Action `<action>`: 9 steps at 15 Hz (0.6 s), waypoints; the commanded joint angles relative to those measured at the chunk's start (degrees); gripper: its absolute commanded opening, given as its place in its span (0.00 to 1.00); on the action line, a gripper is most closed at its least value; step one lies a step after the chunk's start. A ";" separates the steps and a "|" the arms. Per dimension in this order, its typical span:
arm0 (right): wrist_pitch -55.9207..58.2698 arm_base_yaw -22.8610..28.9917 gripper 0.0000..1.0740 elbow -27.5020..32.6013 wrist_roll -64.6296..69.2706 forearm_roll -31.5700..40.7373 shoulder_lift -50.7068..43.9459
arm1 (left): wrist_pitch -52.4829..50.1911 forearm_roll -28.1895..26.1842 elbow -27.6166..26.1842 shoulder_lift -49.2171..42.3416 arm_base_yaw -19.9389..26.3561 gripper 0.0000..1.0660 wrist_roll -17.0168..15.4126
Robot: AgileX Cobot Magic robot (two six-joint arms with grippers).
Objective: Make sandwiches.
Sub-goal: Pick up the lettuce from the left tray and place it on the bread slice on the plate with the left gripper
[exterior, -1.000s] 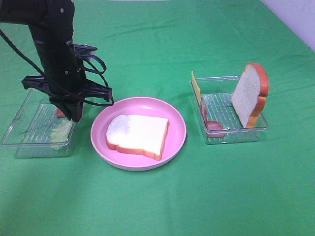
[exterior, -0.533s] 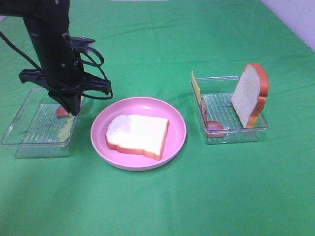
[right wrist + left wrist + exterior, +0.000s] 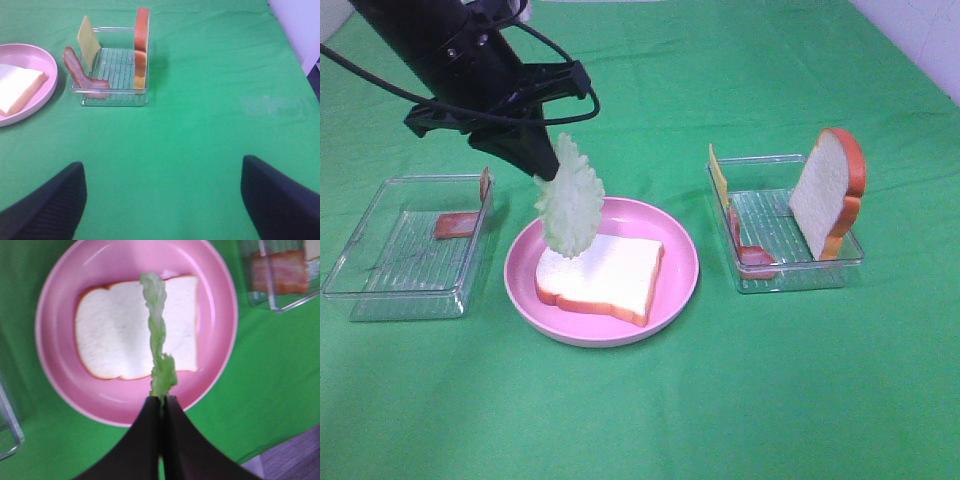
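Sandwich base slice [image 3: 605, 275] lies flat on the pink plate [image 3: 682, 250], and the lettuce leaf [image 3: 570, 198] hangs above the plate's side that faces the left arm, its lower end over that edge of the slice. You cannot tell from these views whether the leaf touches the slice. The left claw [image 3: 542, 160] is closed on the leaf's top edge only, so expect a weak pinch: a jolt could shake the leaf loose. The leaf hangs on edge, not flat. If you release it from this height, it may fold, or land half off the slice on the plate rim. Lower it and lay it across the slice before opening. The left arm reaches in from beyond the plate's far side, tilted, with the claw pointing down toward the plate. The right claw [image 3: 162, 192] stands wide open and empty over bare table [image 3: 200, 125], well apart from the plate. The second bread slice [image 3: 828, 195], cheese [image 3: 718, 178] and bacon strip [image 3: 752, 255] wait beside the plate.
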 commanded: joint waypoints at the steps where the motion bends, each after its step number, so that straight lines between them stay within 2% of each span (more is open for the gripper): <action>1: -0.46 -0.40 0.74 0.17 -0.34 0.06 -0.86 | -3.72 -12.55 -0.06 2.12 -1.38 0.00 7.85; 3: -0.46 -0.40 0.74 0.17 -0.34 0.06 -0.86 | -4.58 -16.21 -0.06 4.35 -3.44 0.00 11.06; 5: -0.46 -0.40 0.74 0.17 -0.34 0.06 -0.86 | -4.81 -16.44 -0.06 7.05 -4.81 0.00 12.20; 9: -0.46 -0.40 0.74 0.17 -0.34 0.06 -0.86 | -5.27 -10.14 -0.06 9.85 -4.70 0.00 11.92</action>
